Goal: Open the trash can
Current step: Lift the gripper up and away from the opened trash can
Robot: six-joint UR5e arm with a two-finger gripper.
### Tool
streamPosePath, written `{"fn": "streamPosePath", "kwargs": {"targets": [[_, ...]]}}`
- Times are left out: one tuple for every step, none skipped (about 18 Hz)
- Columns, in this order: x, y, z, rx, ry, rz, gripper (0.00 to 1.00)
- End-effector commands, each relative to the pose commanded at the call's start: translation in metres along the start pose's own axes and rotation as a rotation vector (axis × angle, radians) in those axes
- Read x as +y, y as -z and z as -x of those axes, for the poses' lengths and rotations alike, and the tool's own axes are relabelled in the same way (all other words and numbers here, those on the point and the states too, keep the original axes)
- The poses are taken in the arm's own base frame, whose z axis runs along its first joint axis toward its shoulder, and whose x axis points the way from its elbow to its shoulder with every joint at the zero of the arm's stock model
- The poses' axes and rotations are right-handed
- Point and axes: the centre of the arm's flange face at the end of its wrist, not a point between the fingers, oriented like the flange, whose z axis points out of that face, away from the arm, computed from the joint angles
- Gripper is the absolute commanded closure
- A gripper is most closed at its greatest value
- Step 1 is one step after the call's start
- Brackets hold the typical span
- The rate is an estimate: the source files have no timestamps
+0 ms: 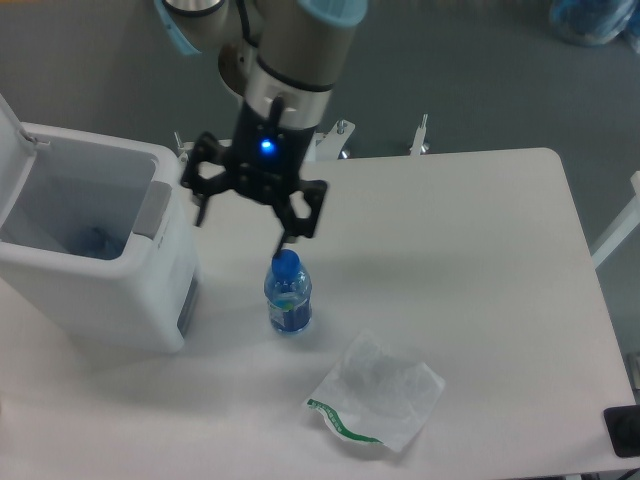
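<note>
The trash can (90, 290) is a large white boxy bin at the table's left side. Its lid (10, 150) stands raised at the far left edge, so the inside is open to view, with something blue at the bottom. The grey push panel (153, 210) sits on the right rim. My gripper (242, 226) is open and empty, to the right of the bin and apart from it. It hangs just above and behind a blue-capped bottle (287, 293).
A crumpled white wrapper with green trim (377, 391) lies in front of the bottle. A black object (625, 431) sits at the table's front right corner. The white table (470, 260) extends to the right.
</note>
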Motion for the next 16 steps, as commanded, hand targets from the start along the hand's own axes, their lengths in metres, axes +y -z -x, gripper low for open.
{"fn": "streamPosePath", "kwargs": {"targets": [[0.005,-0.006,0.007,-0.024,0.004,0.034,0.00],[0.011,-0.011,0.017,-0.053,0.011,0.070,0.00],[0.017,-0.010,0.028,-0.078,0.016,0.090,0.00],[0.023,-0.010,0.037,-0.088,0.006,0.103,0.00],[0.032,-0.015,0.049,-0.084,-0.027,0.121,0.00],[0.045,-0.028,0.065,-0.067,-0.075,0.147,0.00],[0.054,-0.034,0.076,-0.054,-0.150,0.162,0.00],[0.062,-0.040,0.086,-0.041,-0.209,0.178,0.00],[0.071,-0.048,0.099,-0.037,-0.244,0.204,0.00],[0.078,-0.053,0.109,-0.044,-0.260,0.236,0.00],[0.085,-0.060,0.118,-0.049,-0.267,0.270,0.00],[0.089,-0.063,0.129,-0.059,-0.268,0.295,0.00],[0.092,-0.065,0.138,-0.065,-0.271,0.314,0.00],[0.095,-0.070,0.148,-0.069,-0.279,0.323,0.00],[0.100,-0.077,0.155,-0.066,-0.287,0.328,0.00],[0.103,-0.087,0.163,-0.068,-0.294,0.332,0.00]]}}
